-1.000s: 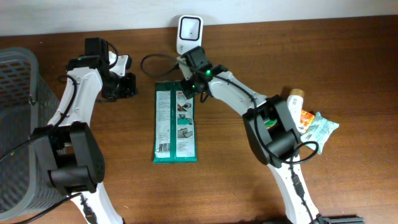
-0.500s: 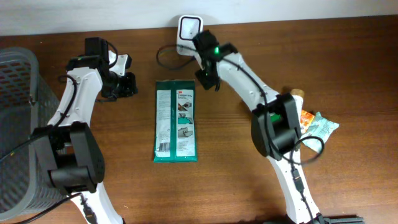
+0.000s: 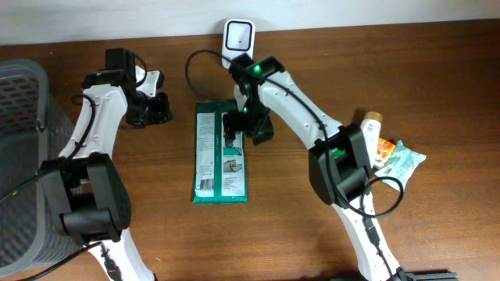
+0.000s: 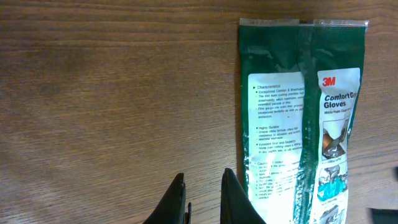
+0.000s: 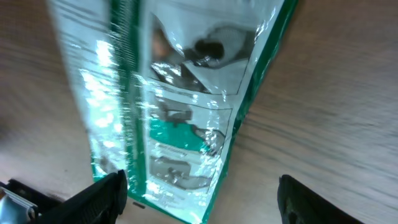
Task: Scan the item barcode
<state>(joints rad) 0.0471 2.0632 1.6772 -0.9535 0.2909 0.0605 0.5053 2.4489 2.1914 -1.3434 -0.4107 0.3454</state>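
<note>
One brown wood-grain worktop [image 3: 437, 234] carries one grey mesh basket [image 3: 19, 156] at its left edge and two arms. It also carries one green 3M gloves packet [image 3: 211, 164] and one white scanner [image 3: 238, 35] at the far edge. At the right is a small heap of one pale crinkled snack packet [image 3: 408, 160], one orange packet [image 3: 384, 147] and one capped tube [image 3: 371, 121].

The gloves packet lies flat mid-worktop, printed side up, near the scanner. The right gripper [image 5: 205, 193] hangs over its upper right part, fingers spread wide and empty. The left gripper [image 4: 202, 196] sits left of the packet's top, fingers all but pressed together, empty.

Bare wood lies open below the packet and between it and the basket. One pale wall [image 3: 351, 12] runs behind the far edge.
</note>
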